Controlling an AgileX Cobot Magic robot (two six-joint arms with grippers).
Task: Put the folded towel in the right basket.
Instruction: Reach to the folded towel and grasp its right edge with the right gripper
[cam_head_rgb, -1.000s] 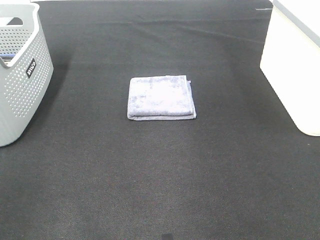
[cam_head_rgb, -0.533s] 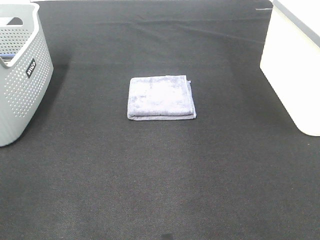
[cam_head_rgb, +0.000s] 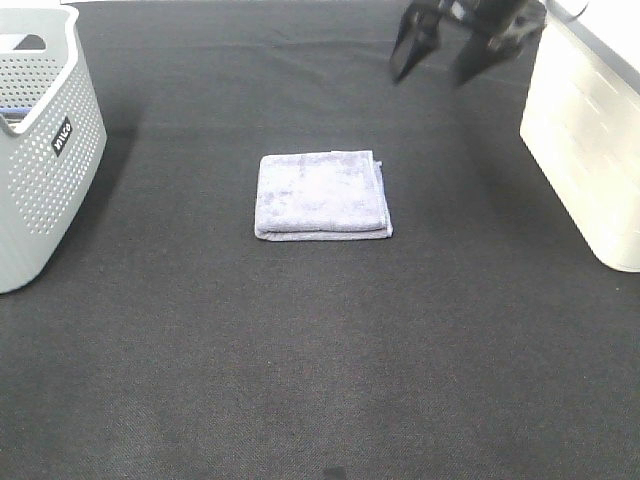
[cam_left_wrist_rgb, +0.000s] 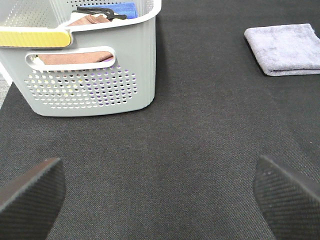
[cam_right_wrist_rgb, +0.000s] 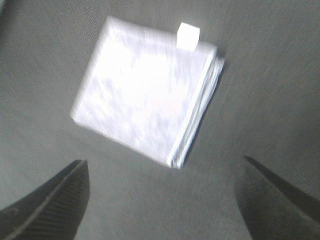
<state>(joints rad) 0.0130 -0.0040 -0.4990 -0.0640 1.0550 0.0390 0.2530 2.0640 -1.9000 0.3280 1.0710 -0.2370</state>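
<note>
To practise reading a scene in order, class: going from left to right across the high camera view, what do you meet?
Grey perforated basket → folded towel → right gripper, open, near the far edge → white basket.

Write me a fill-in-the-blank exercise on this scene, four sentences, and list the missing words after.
The folded towel lies flat on the ____ table cover. The perforated basket left of it is ____ in colour. In the high view, the white basket stands to the towel's ____. The right pincer hovers beyond the towel with its jaws ____.
Missing words: black, grey, right, open.
</note>
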